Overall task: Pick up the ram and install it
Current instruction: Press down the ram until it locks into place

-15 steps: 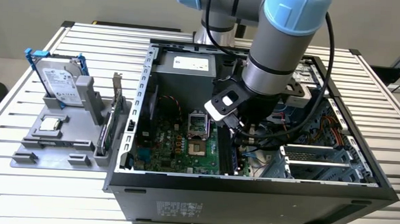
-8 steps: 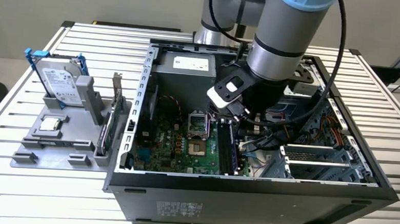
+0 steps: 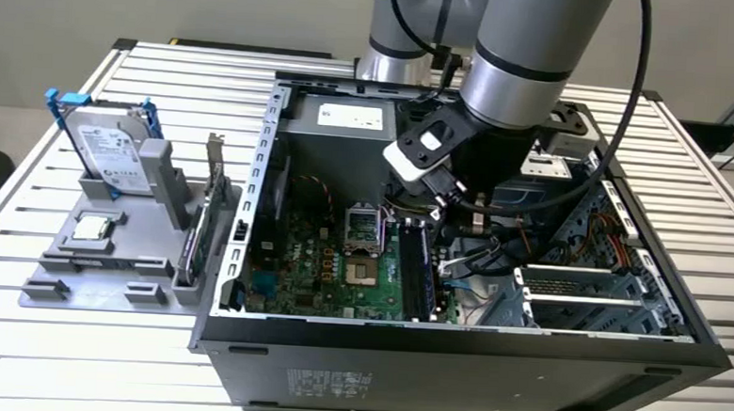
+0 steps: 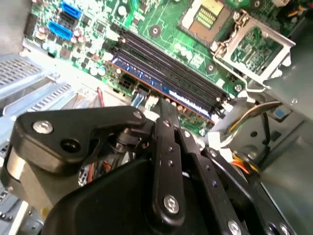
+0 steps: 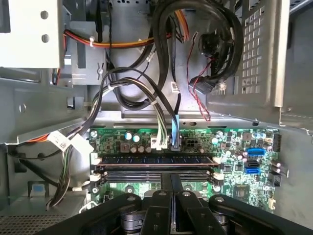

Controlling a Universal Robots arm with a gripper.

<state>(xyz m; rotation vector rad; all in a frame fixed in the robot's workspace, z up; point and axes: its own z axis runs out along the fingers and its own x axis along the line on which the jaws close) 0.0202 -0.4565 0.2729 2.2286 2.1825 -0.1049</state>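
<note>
**Seating the ram**

The ram lies in the outermost motherboard slot. The claw, fingers together and empty, hovers just above its middle. Judgement: press straight down, evenly, until both end latches close.

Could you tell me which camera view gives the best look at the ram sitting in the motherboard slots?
The second wrist view shows the ram best: the stick runs its full length close up. The first wrist view shows it edge-on beyond the gripper. In the exterior view it is a thin dark strip.
</note>
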